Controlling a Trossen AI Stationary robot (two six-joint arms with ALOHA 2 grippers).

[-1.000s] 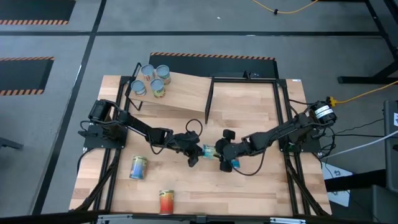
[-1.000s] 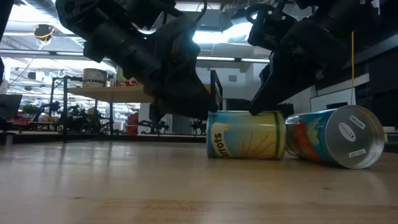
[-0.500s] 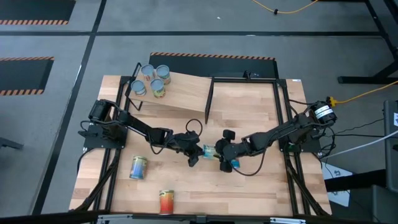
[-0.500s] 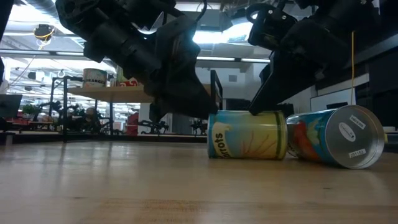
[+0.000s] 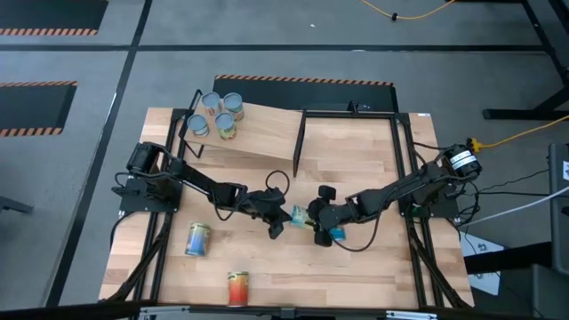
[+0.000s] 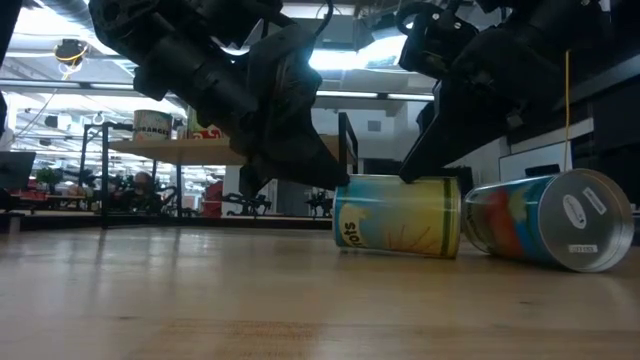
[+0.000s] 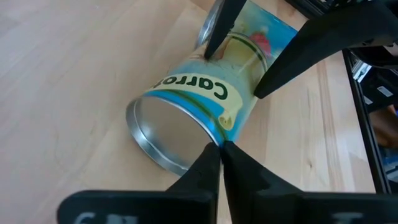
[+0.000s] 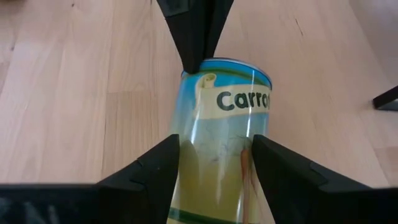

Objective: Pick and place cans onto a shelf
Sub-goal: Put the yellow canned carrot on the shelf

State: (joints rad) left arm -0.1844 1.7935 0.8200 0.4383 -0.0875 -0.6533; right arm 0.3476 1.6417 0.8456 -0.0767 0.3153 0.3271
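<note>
**A:** What writing can be read on the tins?

**B:** The yellow-and-blue carrot can (image 7: 199, 112) lying at the table's centre shows "Carro" on a cream banner in both wrist views. A second can (image 6: 545, 222) lies on its side beside it, at its three o'clock in the low view; its label is red and blue, and the small print is unreadable.

**A:** Who holds the carrot can?

**B:** The right gripper (image 8: 214, 163) is part open, its fingers straddling the top of the lying can. The left gripper (image 7: 219, 162) has its fingers pressed together, tips touching the can's rim.

**A:** And the shelf?

**B:** The shelf (image 5: 262, 133) sits at twelve o'clock on the table (image 5: 356, 267), with four upright tins (image 5: 216, 114) at its ten o'clock corner. Two more cans lie at seven o'clock: a yellow-blue one (image 5: 197, 238) and a red-orange one (image 5: 237, 288).
</note>
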